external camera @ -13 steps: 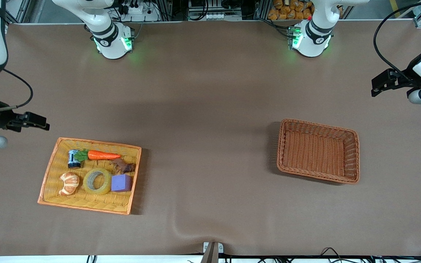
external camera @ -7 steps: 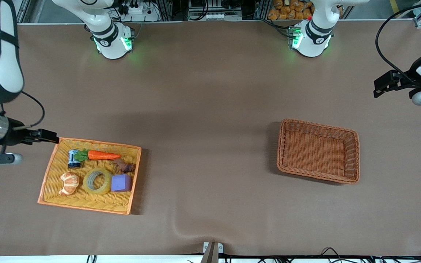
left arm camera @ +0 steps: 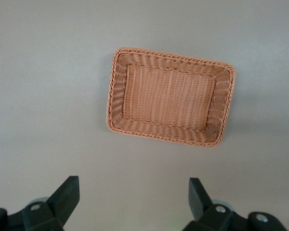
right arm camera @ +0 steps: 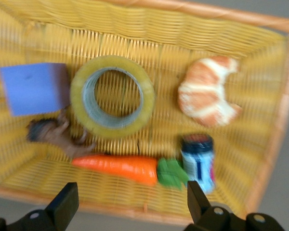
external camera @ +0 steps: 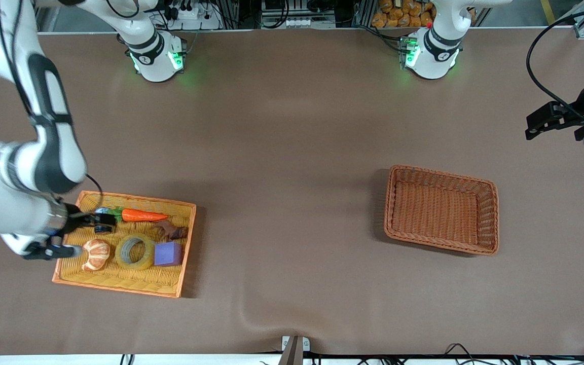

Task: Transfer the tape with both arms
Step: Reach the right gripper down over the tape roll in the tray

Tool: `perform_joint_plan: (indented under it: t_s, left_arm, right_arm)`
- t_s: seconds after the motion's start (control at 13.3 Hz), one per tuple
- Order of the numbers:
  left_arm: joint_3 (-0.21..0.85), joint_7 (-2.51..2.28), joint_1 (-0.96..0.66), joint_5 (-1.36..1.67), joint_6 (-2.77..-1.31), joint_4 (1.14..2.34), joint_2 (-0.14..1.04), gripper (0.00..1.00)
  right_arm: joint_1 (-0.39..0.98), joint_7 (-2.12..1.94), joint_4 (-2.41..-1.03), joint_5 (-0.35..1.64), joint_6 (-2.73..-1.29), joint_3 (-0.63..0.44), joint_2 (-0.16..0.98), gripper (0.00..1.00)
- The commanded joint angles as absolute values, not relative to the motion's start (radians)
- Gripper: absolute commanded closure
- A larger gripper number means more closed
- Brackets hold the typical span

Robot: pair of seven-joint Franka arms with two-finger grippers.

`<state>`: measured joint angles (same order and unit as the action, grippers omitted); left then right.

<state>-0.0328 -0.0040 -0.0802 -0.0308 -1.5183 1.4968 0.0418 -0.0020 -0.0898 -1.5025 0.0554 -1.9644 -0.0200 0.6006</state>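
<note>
The tape, a yellowish ring with a grey-white core, lies flat in the yellow tray between a croissant and a purple cube. In the right wrist view the tape is in full view. My right gripper is open and empty, over the tray's edge farther from the front camera, above the can and the carrot leaves; in its own view the right gripper is over that rim. My left gripper is open and empty, above bare table at the left arm's end; in the left wrist view the left gripper looks down on the brown basket.
The tray also holds a croissant, a purple cube, a carrot, a small can and a brown lump. An empty brown wicker basket stands toward the left arm's end; it also shows in the left wrist view.
My right arm has swung in from the table's edge and brought its gripper over the tray. My left gripper has drifted slightly toward the table's end. The tape has not moved.
</note>
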Motion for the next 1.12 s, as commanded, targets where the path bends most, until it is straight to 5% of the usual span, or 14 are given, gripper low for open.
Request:
perform_joint_plan:
  t_s: [0.0, 0.22, 0.9, 1.05]
  left_arm:
    - [-0.032, 0.0, -0.077, -0.02, -1.534, 1.523, 0.026, 0.0]
    - [-0.031, 0.0, -0.077, -0.015, -1.536, 1.526, 0.026, 0.0]
    - [-0.02, 0.0, -0.1, 0.003, -1.549, 1.528, 0.035, 0.0]
    - [-0.005, 0.0, -0.101, 0.005, -1.549, 1.526, 0.035, 0.0]
  right_arm:
    - [0.009, -0.098, -1.457, 0.071, -1.986, -0.014, 0.666, 0.0]
    - [0.038, -0.092, -1.46, 0.064, -2.234, -0.015, 0.722, 0.0]
    - [-0.005, -0.097, -1.47, 0.071, -2.373, -0.018, 0.834, 0.0]
    - [-0.006, -0.097, -1.47, 0.071, -2.362, -0.018, 0.834, 0.78]
